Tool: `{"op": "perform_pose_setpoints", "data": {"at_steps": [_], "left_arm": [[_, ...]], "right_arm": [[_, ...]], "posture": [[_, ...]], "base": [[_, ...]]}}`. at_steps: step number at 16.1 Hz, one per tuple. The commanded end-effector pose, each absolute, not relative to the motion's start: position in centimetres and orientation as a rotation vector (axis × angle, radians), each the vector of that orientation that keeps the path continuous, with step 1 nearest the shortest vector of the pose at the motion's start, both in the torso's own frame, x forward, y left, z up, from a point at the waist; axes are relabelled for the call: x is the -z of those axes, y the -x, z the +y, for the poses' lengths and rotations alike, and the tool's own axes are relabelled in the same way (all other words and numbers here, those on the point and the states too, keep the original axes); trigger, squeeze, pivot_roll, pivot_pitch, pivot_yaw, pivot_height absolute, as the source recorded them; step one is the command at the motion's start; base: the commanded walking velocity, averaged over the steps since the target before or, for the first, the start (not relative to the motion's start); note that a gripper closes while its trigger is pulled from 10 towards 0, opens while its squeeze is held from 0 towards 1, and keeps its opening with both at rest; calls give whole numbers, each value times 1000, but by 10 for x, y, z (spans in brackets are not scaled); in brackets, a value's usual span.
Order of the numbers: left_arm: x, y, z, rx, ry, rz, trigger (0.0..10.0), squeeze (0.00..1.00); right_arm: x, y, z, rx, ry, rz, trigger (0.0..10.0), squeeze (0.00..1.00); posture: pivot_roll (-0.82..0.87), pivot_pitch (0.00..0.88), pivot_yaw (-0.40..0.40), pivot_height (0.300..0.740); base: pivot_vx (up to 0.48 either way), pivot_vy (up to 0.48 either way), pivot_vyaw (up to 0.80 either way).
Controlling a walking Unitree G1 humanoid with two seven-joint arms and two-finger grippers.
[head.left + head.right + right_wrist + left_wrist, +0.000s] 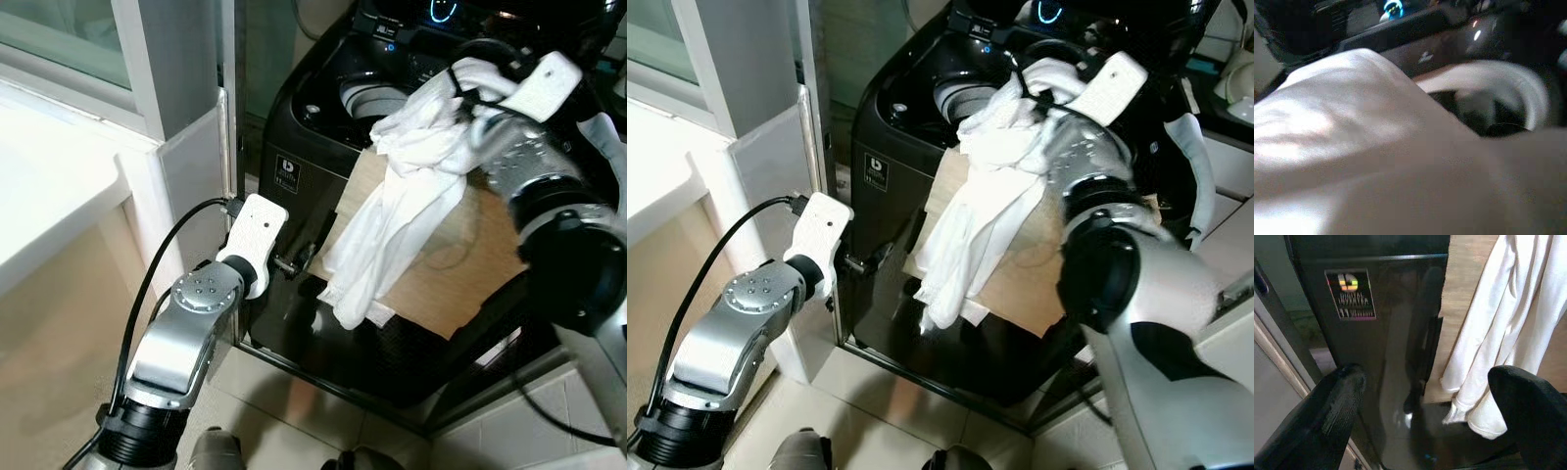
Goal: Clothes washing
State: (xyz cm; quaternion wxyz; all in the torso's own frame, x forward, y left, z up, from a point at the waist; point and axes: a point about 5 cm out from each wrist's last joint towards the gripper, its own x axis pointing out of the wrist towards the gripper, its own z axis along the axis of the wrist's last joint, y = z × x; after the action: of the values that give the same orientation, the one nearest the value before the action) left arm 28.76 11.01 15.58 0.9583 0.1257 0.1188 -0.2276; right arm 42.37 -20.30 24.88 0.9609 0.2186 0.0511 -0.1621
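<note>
White garment (411, 186) hangs bunched from our right gripper (468, 93) over the black washing machine (294, 186) rim; its finger spread we cannot tell. Our left gripper (1425, 396) gapes empty near a "DIGITAL INVERTER" sticker (1350, 293).

The right gripper's fingers are buried in the white garment (411, 186) above the washing machine (294, 176). The drum opening (1508, 98) beyond is blurred.

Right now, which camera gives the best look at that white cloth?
The left eye view: the whole white cloth hangs beside the washing machine. The right eye view matches. The left wrist view catches its lower end; the right wrist view, a blurred close-up.
</note>
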Motion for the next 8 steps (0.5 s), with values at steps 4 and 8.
{"op": "perform_pose_setpoints", "data": {"at_steps": [4, 8], "left_arm": [[-183, -292, 97, 452, -233, 10, 10000, 0], [-179, -294, 96, 460, -222, 11, 10000, 0]], "right_arm": [[-260, -423, -205, 329, -10, -43, 10000, 0], [-228, -422, -193, 263, -23, 89, 0, 0]], "posture": [[92, 0, -136, 714], [76, 0, -123, 714]], "base": [[0, 0, 0], [0, 0, 0]]}}
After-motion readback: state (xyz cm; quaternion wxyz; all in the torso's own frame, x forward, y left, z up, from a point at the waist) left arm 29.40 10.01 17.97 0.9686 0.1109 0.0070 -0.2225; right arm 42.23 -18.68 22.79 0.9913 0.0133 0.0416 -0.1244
